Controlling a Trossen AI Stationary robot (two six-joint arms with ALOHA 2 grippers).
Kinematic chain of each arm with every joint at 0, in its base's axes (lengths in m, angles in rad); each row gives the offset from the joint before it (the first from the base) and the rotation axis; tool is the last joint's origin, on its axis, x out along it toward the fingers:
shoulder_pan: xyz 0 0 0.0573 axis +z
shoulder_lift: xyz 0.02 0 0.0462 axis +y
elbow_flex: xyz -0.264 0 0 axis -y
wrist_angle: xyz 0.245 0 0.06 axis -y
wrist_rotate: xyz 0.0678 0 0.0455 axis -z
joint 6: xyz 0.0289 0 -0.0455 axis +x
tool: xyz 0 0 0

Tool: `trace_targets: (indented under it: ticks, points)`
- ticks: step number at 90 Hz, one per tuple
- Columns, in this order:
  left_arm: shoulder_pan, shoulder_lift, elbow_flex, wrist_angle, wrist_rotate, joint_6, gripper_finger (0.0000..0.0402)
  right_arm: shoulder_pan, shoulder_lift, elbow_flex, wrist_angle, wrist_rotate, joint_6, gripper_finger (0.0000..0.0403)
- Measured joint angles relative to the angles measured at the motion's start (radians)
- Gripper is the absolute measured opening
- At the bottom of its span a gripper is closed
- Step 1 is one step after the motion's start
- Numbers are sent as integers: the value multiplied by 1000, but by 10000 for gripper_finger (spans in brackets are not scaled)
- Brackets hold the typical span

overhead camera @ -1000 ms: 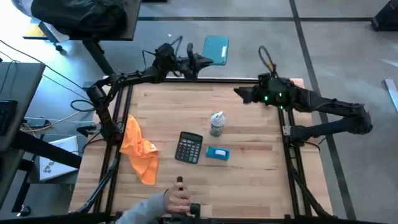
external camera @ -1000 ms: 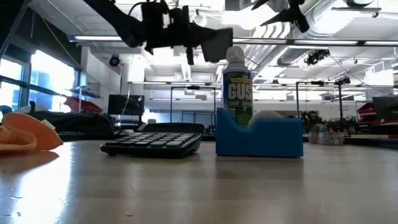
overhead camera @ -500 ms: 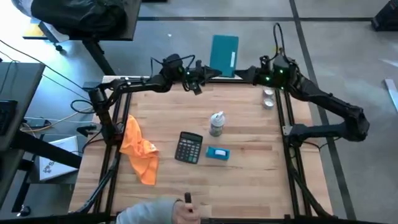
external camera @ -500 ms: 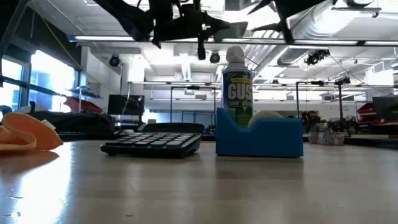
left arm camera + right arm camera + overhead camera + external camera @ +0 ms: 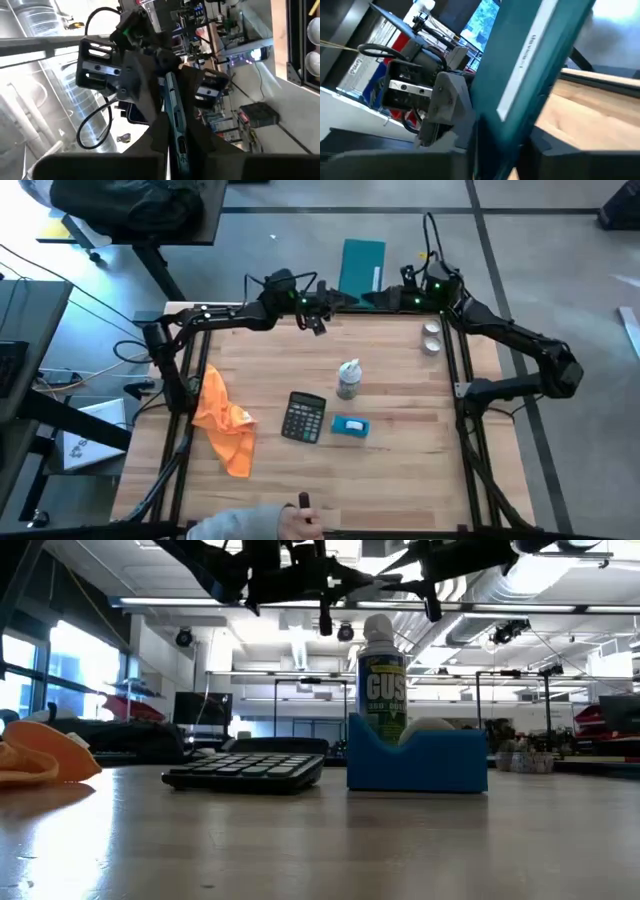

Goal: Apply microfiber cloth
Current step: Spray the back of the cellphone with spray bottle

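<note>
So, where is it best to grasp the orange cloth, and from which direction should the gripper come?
Probably at the raised, bunched fold at the upper end of the microfiber cloth, coming straight down from above. The cloth lies crumpled near the table's left edge, with that end humped up in the low view, so the fingers could close on a ridge. The lower tail lies flatter, harder to pinch. The left gripper is on that side.
</note>
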Motion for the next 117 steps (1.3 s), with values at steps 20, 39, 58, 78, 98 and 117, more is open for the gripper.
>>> trace_targets:
  ticks: [20,39,58,78,98,117]
  points:
    - [-1,0,1,3,7,-71,25,0,-2,0,9,-15,-85,8]
    - [29,0,1,-9,142,-330,79,-3,-3,0,3,-14,-162,2]
    - [46,-2,0,1,204,-485,151,-6,-7,0,28,-16,-185,0]
    - [129,-32,0,1,334,-921,195,-30,-45,0,-36,-14,-317,0]
    - [297,-56,0,198,454,-1632,197,-32,-103,0,-196,2,-680,0]
    - [342,-51,0,302,490,-2077,197,-21,-99,0,-325,84,-905,0]
